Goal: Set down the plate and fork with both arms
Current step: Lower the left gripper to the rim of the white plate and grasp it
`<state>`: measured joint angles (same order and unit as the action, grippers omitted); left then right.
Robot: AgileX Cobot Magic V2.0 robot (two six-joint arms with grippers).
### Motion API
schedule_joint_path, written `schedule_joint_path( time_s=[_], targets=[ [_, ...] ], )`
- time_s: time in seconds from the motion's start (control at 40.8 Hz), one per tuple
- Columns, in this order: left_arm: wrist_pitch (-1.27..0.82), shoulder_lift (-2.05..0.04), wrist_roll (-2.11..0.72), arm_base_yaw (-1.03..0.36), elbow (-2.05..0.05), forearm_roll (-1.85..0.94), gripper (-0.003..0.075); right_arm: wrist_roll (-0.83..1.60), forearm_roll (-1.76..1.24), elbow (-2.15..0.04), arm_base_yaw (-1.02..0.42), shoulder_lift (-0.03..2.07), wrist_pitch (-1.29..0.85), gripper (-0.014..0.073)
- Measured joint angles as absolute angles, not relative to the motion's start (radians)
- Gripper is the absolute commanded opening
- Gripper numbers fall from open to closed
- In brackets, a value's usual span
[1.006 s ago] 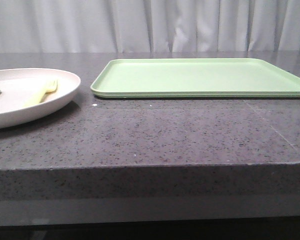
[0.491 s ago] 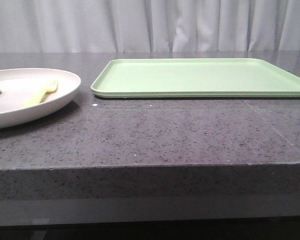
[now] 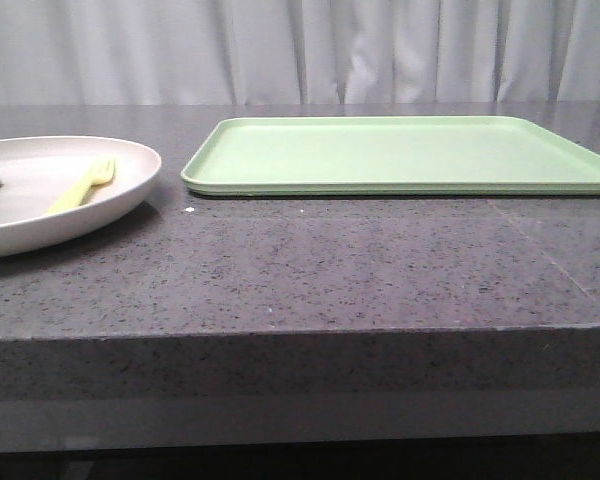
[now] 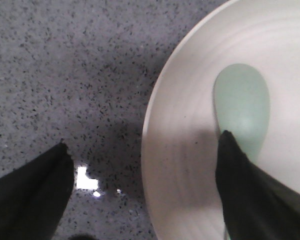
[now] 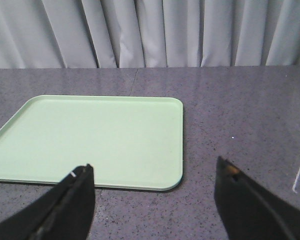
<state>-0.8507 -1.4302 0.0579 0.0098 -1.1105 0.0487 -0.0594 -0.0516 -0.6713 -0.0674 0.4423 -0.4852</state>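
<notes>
Grey speckled table (image 3: pixel 330 270) with the plate (image 3: pixel 120 190) at its left side, partly cut off by the frame edge in the front view. Fork (image 3: pixel 82 186) lies inside the plate, tines toward the plate's far rim. A grey-green rounded piece (image 4: pixel 241 110) also rests in the plate, near the rim — only its tip shows in the front view. Tray (image 3: pixel 400 152) sits just right of the plate, apart from it, nothing on it. Left gripper (image 4: pixel 142 150) hangs over the plate's rim, jaws spread wide: one finger (image 4: pixel 32 195) over bare table, the other over the plate, its tip at the grey-green piece; contact cannot be told. Right gripper (image 5: pixel 152 175) — jaws also spread, holding nothing — looks out over the tray's near edge.
</notes>
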Motion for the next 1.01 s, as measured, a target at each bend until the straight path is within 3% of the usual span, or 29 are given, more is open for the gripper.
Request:
schedule_joint_path(
  time_s=[0.27, 0.54, 1.006],
  targets=[
    [-0.851, -1.508, 0.065, 0.01, -1.113, 0.051, 0.0542, -0.059, -0.052, -0.671, -0.067, 0.442, -0.487, 0.0533],
    [-0.849, -1.518, 0.065, 0.01, -1.116, 0.02, 0.0307, -0.059, -0.052, -0.671, -0.067, 0.442, -0.487, 0.0533],
    [-0.847, -1.536, 0.065, 0.01, -1.118, 0.0, 0.0111, -0.059, -0.052, -0.671, -0.067, 0.442, -0.488, 0.0533]
  ],
)
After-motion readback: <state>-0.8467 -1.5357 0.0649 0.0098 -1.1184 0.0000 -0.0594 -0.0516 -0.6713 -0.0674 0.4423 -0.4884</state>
